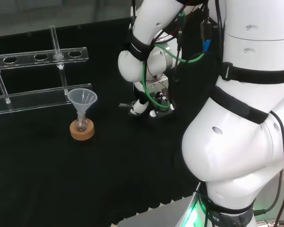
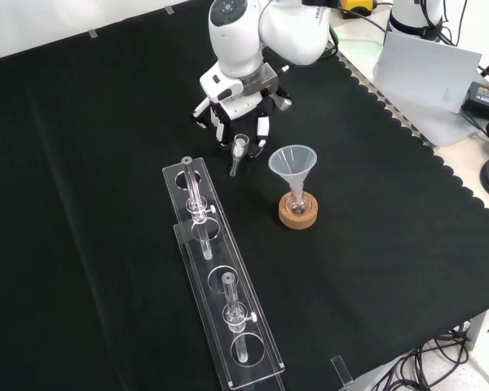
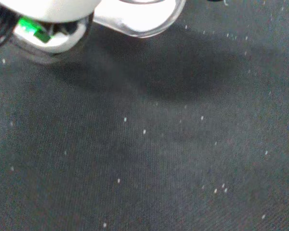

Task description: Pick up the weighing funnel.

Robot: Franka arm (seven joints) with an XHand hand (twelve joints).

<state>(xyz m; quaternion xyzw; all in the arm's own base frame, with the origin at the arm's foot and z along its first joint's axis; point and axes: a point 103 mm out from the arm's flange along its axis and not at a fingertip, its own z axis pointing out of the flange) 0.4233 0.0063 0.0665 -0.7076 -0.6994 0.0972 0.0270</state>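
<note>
- Head view: the hand [image 1: 144, 106] is down low over the black surface [image 1: 61, 184], to the right of the funnel [image 1: 82, 99] on its cork ring [image 1: 82, 131]. I can't pick out the weighing funnel from this side, tbh.
- Front view: the weighing funnel [image 2: 238, 153] is held above the cloth by the hand [image 2: 240, 106], cup end in between the fingers [image 2: 262, 129] and stem pointing away from it. The fingers look splayed and fairly straight, but they have the piece gripped between them. My guess is the grasp is done and the piece is already lifted off the cloth.
- Wrist view: bare cloth with a blurred white bit of the hand [image 3: 135, 14] at one edge.
</note>
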